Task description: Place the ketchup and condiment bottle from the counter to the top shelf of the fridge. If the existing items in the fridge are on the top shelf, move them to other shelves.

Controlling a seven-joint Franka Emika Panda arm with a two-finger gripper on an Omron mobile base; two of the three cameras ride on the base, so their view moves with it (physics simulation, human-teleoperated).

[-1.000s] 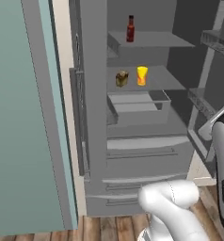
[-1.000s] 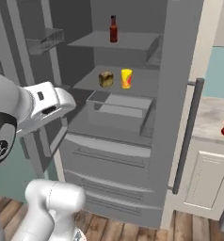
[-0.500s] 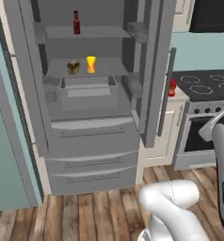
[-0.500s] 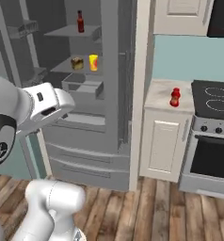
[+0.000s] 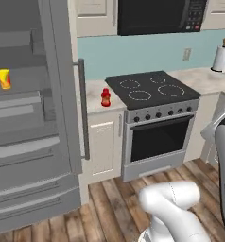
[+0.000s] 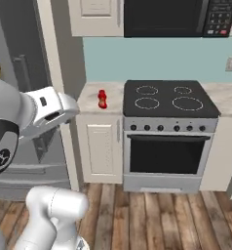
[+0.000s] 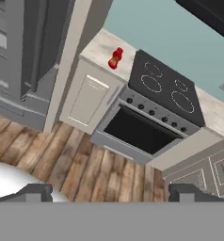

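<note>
Ketchup (image 5: 105, 97) stands upright on the surface (image 5: 94, 92), between fridge (image 5: 34, 113) and stove (image 5: 152, 89). Gripper (image 7: 109, 193) hangs wide, empty, well short. Best approach level, straddling the body below the cap.

I've got the counter (image 5: 96, 97), a pale marbled slab wedged between the fridge (image 5: 36, 123) and the black stovetop (image 5: 150, 89), with the ketchup (image 5: 105, 97) standing upright on it near the stovetop edge (same spot in my right base view). Inside the fridge, a yellow cup (image 5: 4, 78) sits on a grey shelf (image 5: 20, 90).
</note>
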